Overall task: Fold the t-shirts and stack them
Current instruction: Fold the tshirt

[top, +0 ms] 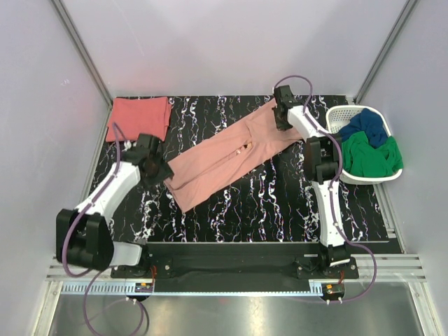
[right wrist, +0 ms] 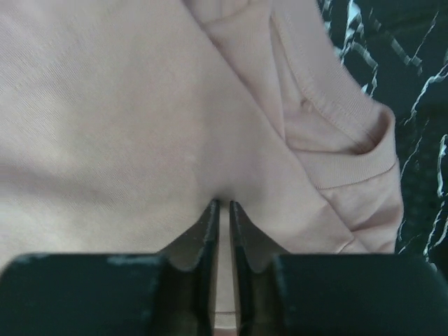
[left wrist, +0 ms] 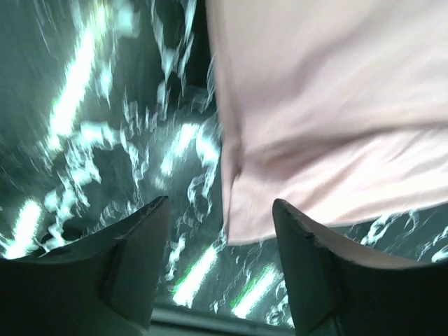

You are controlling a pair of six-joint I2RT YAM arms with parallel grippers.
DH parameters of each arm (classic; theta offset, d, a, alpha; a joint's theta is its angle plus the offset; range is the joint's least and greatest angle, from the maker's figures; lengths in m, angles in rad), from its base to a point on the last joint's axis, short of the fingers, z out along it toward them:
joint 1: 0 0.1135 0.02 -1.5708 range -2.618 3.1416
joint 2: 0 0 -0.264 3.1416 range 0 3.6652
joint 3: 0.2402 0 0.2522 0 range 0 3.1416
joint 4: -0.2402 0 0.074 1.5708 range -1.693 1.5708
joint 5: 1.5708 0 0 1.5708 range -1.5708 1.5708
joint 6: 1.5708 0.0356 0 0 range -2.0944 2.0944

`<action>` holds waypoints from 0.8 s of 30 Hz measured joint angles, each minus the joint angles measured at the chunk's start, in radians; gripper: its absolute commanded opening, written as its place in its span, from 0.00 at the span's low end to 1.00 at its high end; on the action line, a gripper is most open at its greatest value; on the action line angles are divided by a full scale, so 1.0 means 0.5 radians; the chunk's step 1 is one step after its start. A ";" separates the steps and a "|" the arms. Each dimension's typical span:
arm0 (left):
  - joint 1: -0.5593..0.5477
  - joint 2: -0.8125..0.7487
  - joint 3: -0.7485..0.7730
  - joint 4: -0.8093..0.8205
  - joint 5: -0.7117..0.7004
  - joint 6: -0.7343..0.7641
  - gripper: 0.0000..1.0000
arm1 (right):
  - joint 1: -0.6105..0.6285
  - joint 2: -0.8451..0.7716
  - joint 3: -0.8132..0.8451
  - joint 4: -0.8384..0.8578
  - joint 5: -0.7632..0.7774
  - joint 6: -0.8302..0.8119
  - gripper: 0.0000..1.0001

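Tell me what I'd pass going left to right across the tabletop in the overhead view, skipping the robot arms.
folded coral-red t-shirt → pale pink t-shirt, stretched out diagonally → white basket, with a blue cloth and a green cloth inside

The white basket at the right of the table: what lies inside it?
A green garment and a dark blue garment fill the white basket. They cover its bottom, so anything beneath them cannot be seen.
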 measured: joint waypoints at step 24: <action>0.239 1.106 0.621 0.137 -0.021 0.584 0.00 | -0.011 -0.734 -0.837 0.119 -0.684 0.939 0.09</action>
